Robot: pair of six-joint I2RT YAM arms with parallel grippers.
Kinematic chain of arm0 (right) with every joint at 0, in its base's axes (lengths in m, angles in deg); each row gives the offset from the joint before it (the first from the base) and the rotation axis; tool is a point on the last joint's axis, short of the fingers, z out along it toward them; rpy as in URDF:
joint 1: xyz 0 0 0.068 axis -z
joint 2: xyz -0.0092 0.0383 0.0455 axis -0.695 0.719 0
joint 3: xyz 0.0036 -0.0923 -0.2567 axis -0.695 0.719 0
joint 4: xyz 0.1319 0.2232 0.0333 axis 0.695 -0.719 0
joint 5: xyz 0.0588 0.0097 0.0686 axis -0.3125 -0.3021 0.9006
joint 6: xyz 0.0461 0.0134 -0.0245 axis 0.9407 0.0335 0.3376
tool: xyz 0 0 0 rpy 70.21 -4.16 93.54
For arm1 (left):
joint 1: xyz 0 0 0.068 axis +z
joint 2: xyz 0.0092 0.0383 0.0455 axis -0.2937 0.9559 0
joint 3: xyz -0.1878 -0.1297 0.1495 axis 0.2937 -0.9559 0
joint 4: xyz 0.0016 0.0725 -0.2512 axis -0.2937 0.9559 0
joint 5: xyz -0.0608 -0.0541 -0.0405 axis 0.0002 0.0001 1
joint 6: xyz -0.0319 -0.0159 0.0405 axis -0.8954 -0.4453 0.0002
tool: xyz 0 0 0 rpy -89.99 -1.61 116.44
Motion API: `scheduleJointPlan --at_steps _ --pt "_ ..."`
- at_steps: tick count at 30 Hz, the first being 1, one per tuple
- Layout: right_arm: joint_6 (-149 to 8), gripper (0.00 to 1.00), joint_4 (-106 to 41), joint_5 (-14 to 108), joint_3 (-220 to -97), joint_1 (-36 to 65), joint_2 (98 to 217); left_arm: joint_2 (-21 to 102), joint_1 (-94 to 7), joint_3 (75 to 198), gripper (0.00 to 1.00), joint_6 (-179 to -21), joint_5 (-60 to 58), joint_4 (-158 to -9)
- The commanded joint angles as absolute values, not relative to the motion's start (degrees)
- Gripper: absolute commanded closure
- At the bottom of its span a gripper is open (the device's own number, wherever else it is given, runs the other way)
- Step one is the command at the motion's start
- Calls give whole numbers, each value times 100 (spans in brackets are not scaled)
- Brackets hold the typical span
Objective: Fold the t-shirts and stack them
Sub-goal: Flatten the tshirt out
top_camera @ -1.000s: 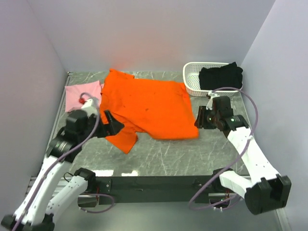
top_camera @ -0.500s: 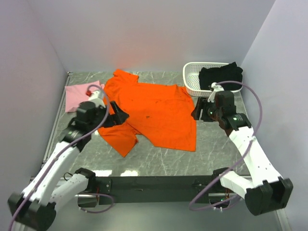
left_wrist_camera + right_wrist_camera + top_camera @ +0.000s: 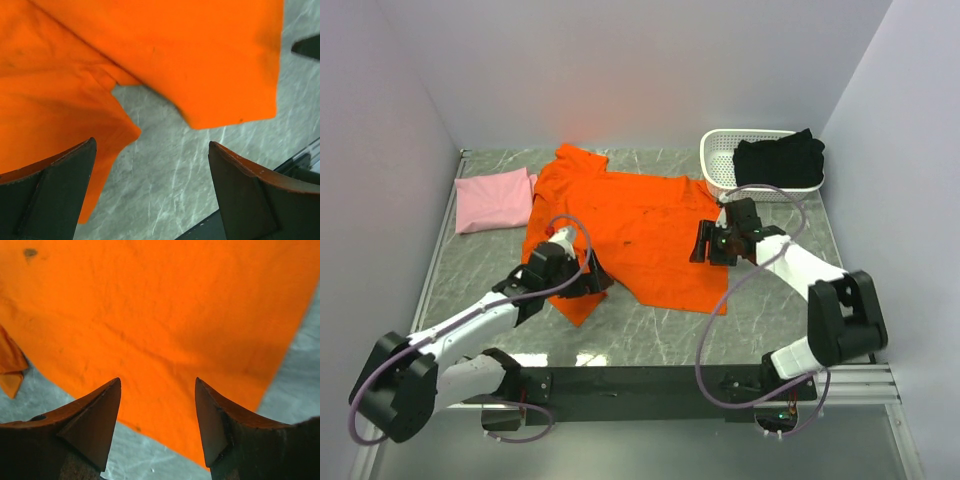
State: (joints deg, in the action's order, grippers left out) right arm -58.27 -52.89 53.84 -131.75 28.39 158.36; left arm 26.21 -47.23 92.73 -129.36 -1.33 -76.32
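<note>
Marbled surface [image 3: 650,340]: bright orange cloth t-shirt [image 3: 640,225] lies flat for folding, my left hand [image 3: 592,279] at seven o'clock, right hand [image 3: 704,243] at three, both spread.

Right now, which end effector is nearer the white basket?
Right. The right end effector is just short of the white basket, over the edge of the orange t-shirt; the left end effector is across the shirt, at a sleeve.
</note>
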Motion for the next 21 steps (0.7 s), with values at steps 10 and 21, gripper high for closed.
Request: scheduleJointPlan --at_steps 10,21 --pt "-5308 34 -4451 5618 -13745 2637 17653 3142 -5346 8402 1 -13373 -365 -8524" --pt "-5247 34 -4828 5046 -13560 2592 17653 1491 -5575 7655 1 -13892 39 -7328"
